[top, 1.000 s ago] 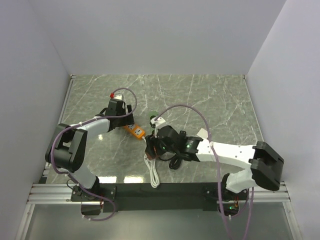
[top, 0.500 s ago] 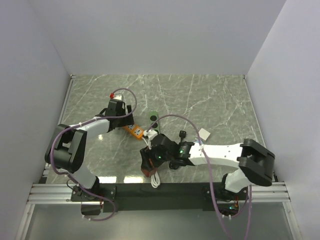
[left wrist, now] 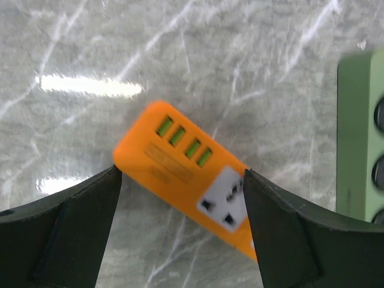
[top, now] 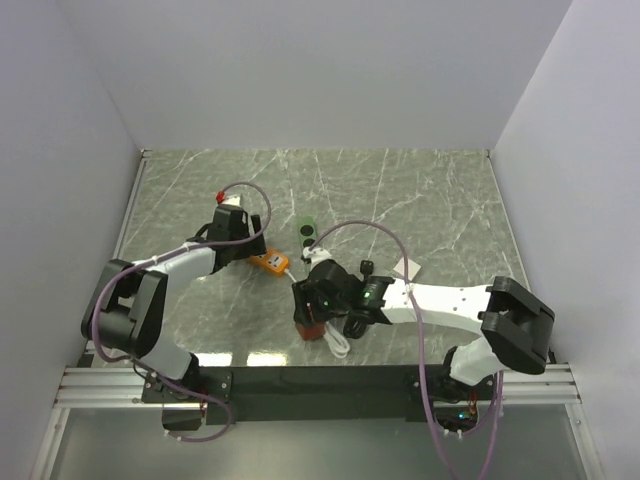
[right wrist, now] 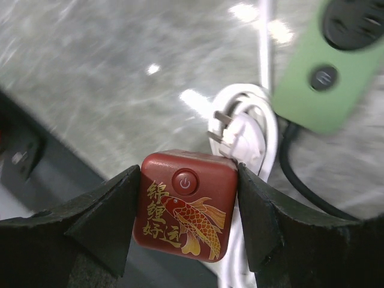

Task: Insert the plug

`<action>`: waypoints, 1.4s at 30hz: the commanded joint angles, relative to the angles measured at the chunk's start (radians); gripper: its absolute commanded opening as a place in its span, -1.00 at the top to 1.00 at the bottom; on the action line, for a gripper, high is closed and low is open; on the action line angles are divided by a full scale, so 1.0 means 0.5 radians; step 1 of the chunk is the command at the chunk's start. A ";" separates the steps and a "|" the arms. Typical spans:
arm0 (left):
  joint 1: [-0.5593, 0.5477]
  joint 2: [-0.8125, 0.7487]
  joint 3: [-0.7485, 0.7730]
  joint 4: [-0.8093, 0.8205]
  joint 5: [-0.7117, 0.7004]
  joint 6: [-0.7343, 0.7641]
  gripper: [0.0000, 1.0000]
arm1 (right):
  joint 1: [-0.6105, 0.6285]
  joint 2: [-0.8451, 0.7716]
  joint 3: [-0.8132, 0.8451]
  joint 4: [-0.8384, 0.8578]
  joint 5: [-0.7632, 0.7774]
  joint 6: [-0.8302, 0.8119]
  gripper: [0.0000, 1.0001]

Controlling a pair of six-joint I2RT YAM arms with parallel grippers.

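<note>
A red square plug (right wrist: 187, 204) with a gold koi print and a power button sits between my right gripper's (right wrist: 189, 180) fingers, which are shut on its two sides. In the top view this gripper (top: 308, 318) holds the plug (top: 309, 328) near the table's front edge. An orange power strip (left wrist: 192, 174) with green USB ports and a white socket lies slanted between my left gripper's (left wrist: 180, 175) fingers. In the top view the strip (top: 270, 262) is at the left gripper (top: 248, 255).
A green power strip (top: 307, 232) lies behind the orange one; it also shows in the right wrist view (right wrist: 327, 78) and the left wrist view (left wrist: 360, 138). A coiled white cable with a pronged plug (right wrist: 239, 135) and a black cable (right wrist: 294, 177) lie under the right gripper.
My right gripper moved from beside the green strip toward the front edge, then slightly right, with the red plug. My left gripper shifted a little.
</note>
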 commanded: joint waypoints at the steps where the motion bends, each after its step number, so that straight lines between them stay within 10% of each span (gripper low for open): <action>1: -0.067 -0.105 -0.069 0.032 -0.002 -0.049 -0.75 | -0.131 -0.003 -0.017 -0.342 0.497 -0.075 1.00; 22: -0.454 -0.117 -0.323 0.366 0.139 -0.239 -0.74 | -0.748 0.214 0.333 -0.103 0.825 -0.379 1.00; 35: -0.494 -0.844 -0.336 0.391 -0.176 -0.150 -0.82 | -0.696 -0.049 0.468 0.157 0.580 -0.499 1.00; 42: -0.319 -0.740 -0.345 0.402 -0.254 -0.098 -0.79 | -0.598 0.009 0.422 0.606 0.561 -0.398 1.00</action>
